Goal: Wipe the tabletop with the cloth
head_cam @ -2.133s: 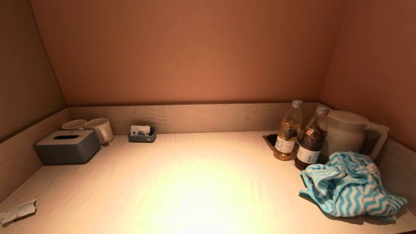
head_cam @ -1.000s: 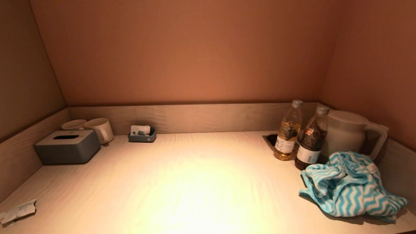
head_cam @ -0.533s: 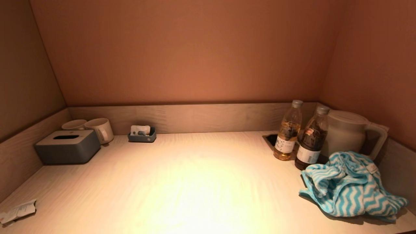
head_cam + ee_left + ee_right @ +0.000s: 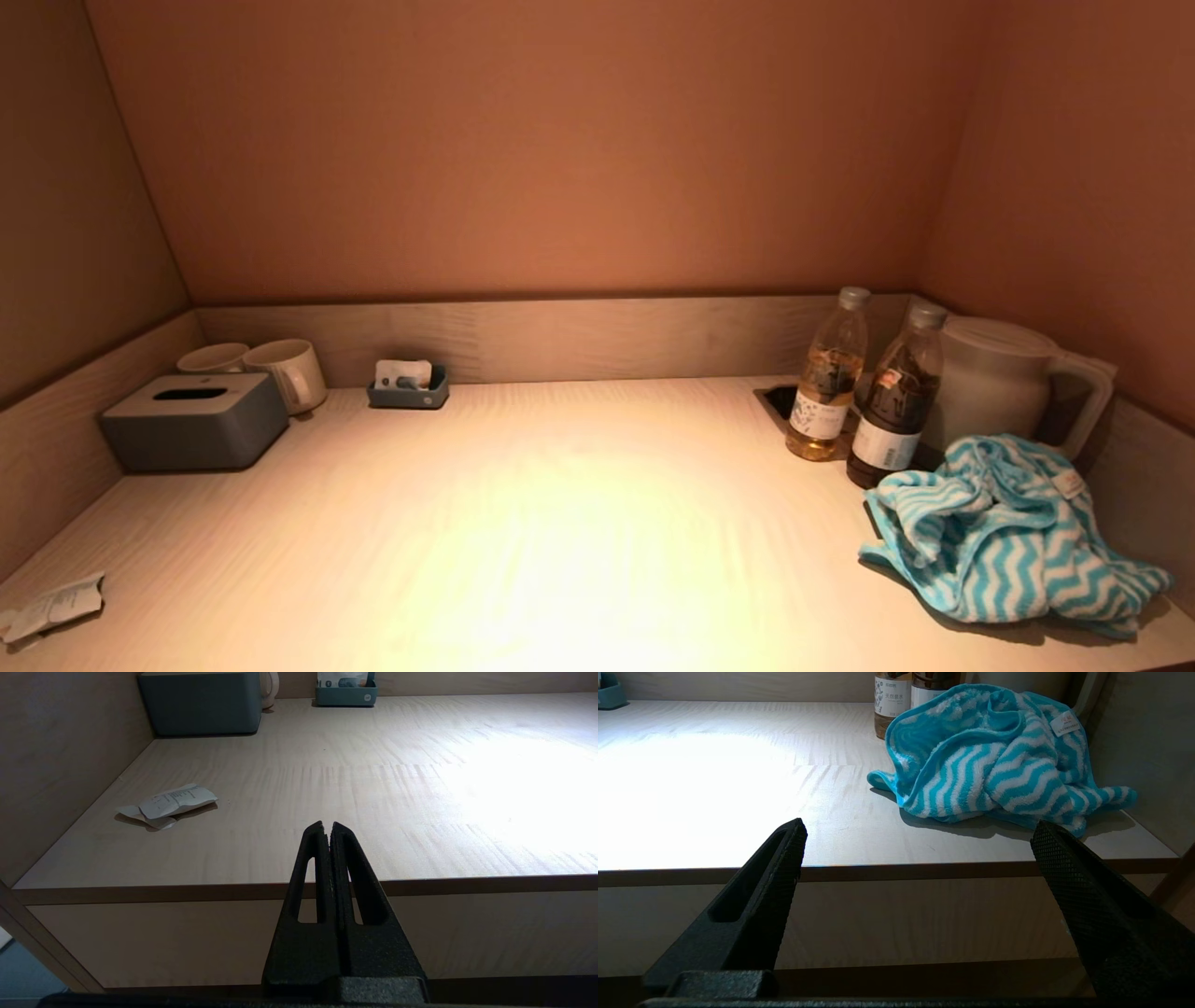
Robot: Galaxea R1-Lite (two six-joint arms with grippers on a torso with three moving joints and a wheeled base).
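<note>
A crumpled blue-and-white striped cloth point(image 4: 1004, 541) lies on the pale wooden tabletop point(image 4: 560, 541) at the front right corner. It also shows in the right wrist view point(image 4: 994, 760). My right gripper point(image 4: 920, 828) is open and empty, below and in front of the table's front edge, short of the cloth. My left gripper point(image 4: 326, 828) is shut and empty, also in front of the table's front edge, on the left side. Neither gripper shows in the head view.
Two bottles point(image 4: 829, 378) point(image 4: 894, 401) and a white kettle point(image 4: 1004, 378) stand behind the cloth. A grey tissue box point(image 4: 194, 420), two mugs point(image 4: 285, 373) and a small blue tray point(image 4: 408, 387) sit at the back left. A crumpled paper point(image 4: 51, 607) lies front left. Walls enclose three sides.
</note>
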